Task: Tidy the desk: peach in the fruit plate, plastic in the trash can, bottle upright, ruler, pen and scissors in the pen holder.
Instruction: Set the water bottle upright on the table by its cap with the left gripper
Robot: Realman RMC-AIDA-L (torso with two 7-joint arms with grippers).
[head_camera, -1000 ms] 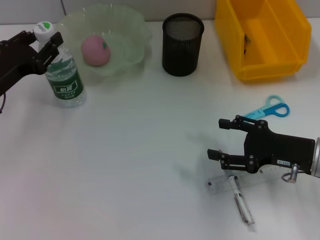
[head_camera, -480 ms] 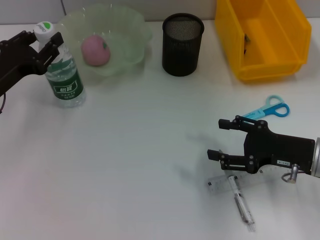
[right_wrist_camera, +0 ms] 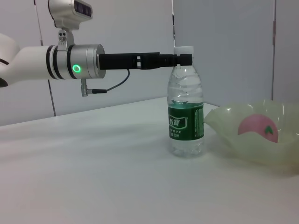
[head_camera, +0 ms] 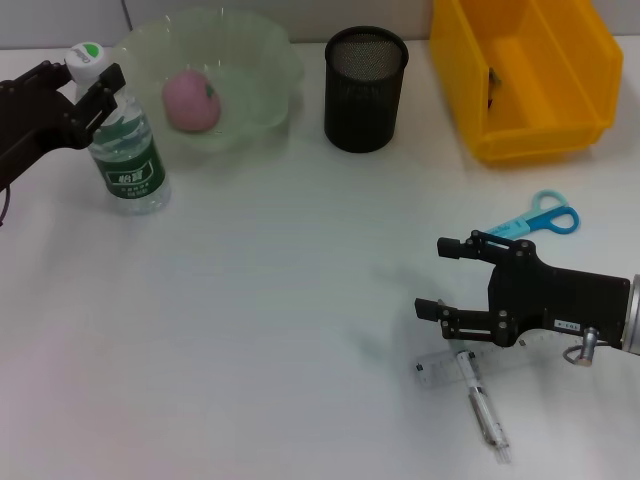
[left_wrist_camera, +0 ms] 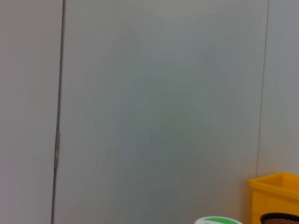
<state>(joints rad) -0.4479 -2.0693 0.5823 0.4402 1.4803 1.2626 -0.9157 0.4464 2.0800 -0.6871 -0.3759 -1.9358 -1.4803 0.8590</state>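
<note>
The water bottle (head_camera: 130, 160) stands upright at the far left, next to the fruit plate (head_camera: 270, 45) that holds the pink peach (head_camera: 190, 100). My left gripper (head_camera: 85, 82) is shut on the bottle's neck just under the white cap; the right wrist view shows this grip (right_wrist_camera: 184, 59) on the bottle (right_wrist_camera: 186, 116). My right gripper (head_camera: 447, 278) is open and empty, just above the clear ruler (head_camera: 440, 368) and the pen (head_camera: 483, 405) lying across it. Blue scissors (head_camera: 540, 217) lie behind that arm. The black mesh pen holder (head_camera: 365, 88) stands at the back centre.
A yellow bin (head_camera: 530, 75) stands at the back right with a small dark item (head_camera: 492, 85) inside. The plate (right_wrist_camera: 233, 135) and peach (right_wrist_camera: 258, 128) also show in the right wrist view. The left wrist view shows mostly wall, plus the bottle cap (left_wrist_camera: 217, 220).
The bottle and my left gripper have not moved. The right arm has not moved.
</note>
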